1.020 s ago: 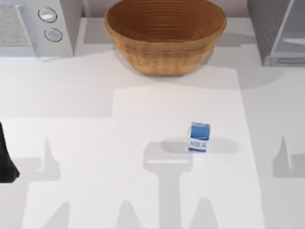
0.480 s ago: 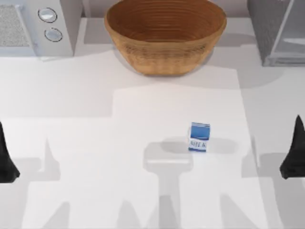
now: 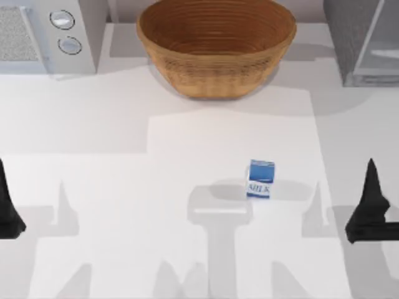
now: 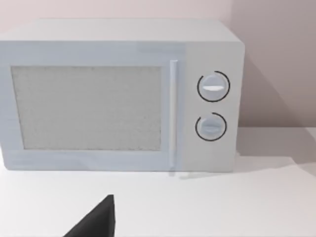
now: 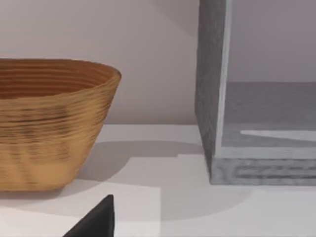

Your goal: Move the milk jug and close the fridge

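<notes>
Here the milk jug (image 3: 260, 179) is seen upright mid-table, right of centre; it is judged light, stiff and smooth, best pinched across its flat sides. The right gripper (image 3: 370, 208) is nearby, well apart, its opening untellable. The left gripper (image 3: 7, 208) is parked at the left edge.

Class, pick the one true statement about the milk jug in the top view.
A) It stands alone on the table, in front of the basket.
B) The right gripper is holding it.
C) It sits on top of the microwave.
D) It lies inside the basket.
A: the milk jug stands on the bare table, nearer the camera than the basket, with the right gripper off to its right, apart from it.
</notes>
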Tool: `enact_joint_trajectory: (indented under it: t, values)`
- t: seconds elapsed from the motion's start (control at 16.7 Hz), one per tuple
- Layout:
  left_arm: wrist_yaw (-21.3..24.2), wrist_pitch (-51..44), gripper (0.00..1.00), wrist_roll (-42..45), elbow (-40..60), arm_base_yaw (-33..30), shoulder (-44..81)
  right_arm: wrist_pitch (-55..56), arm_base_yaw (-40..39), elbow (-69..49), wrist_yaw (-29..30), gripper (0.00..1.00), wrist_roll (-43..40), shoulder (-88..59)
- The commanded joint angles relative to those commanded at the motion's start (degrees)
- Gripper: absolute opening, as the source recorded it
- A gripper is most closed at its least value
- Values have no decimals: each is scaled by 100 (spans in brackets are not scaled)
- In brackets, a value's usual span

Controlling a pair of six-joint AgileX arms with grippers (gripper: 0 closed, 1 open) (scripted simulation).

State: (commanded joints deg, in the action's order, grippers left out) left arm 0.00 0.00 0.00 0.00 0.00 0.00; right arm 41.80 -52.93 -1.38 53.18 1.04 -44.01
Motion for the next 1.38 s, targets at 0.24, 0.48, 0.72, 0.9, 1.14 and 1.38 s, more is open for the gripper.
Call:
enact_joint_trajectory:
  t: [0.24,0.48,0.72,0.9,1.14,1.38]
  values:
    - [0,0,100,0,0,0,0,24,9,-9,-6,100,4,-33]
    - [0,0,100,0,0,0,0,531,-109,-364,120,100,30,-764]
    - [0,0,100,0,0,0,0,1407,-280,-959,407,100,36,-2200]
    - [0,0,100,0,0,0,0,2204,-416,-1494,695,100,34,-3567]
    - [0,0,100,0,0,0,0,3326,-591,-2246,1119,100,39,-5524]
    - [0,0,100,0,0,0,0,4366,-751,-2943,1513,100,60,-7333]
